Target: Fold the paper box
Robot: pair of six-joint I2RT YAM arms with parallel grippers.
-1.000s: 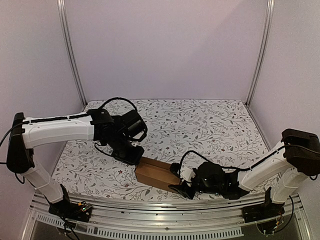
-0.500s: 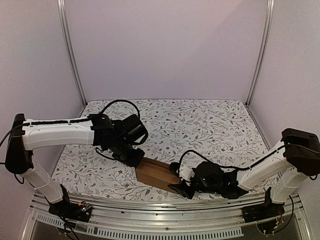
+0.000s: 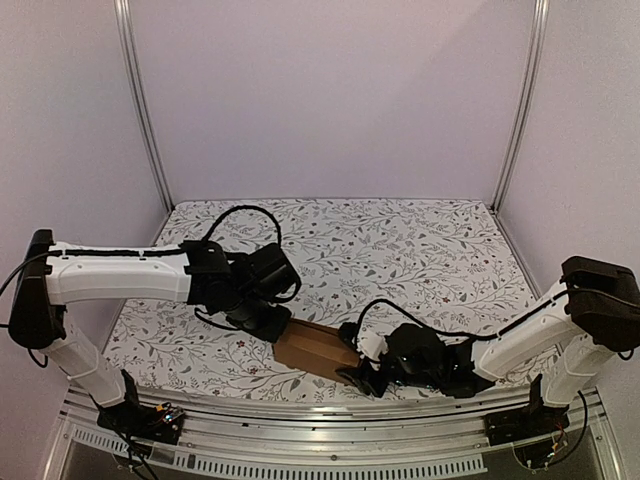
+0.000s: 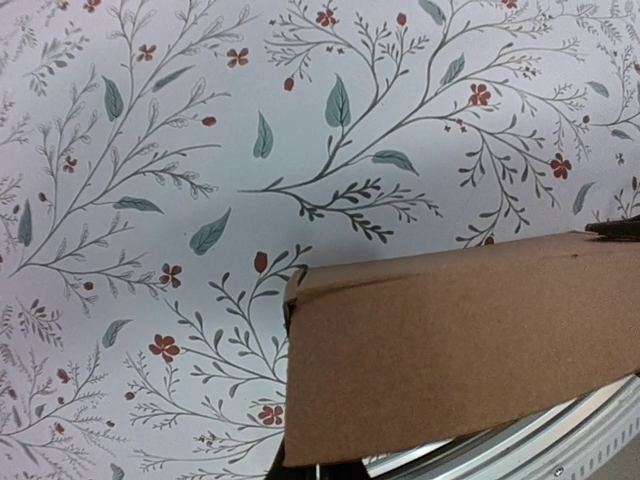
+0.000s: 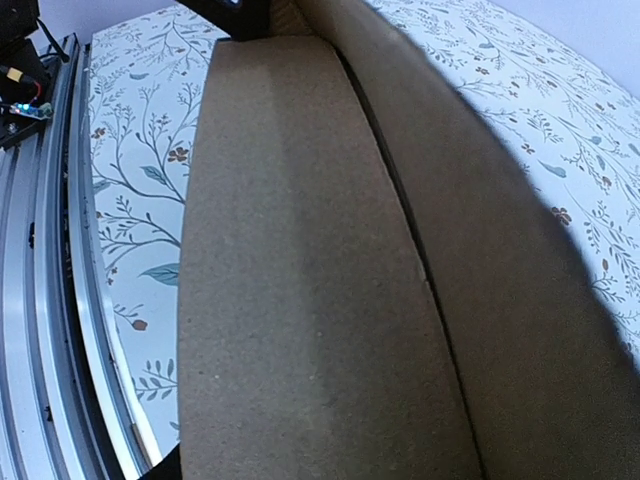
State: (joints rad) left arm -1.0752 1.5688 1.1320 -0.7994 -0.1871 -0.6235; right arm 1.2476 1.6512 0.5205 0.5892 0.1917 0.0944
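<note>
Checking for print first: the paper box is plain brown cardboard on every face that shows, and the table carries only a leaf-and-flower pattern. The box lies on its side near the front edge of the table, between the two arms, long axis running from far-left to near-right. The left gripper sits at its far-left end, the right gripper at its near-right end, both low against the cardboard. The left jaws are pressed together; whether a flap is caught between them can't be made out, because in the left wrist view the box covers the spot where the fingers would show, and only a dark sliver pokes out under its lower left corner. That view cuts the box off at the right, with the metal rail just showing below it. In the right wrist view the box fills nearly the whole frame, a dark seam running along it between two panels and the right half in shadow; the fingers are hidden, but the right jaws stand about half open. From above, the black bodies of both grippers mask both box ends, so flaps and tabs there are unreadable.
</note>
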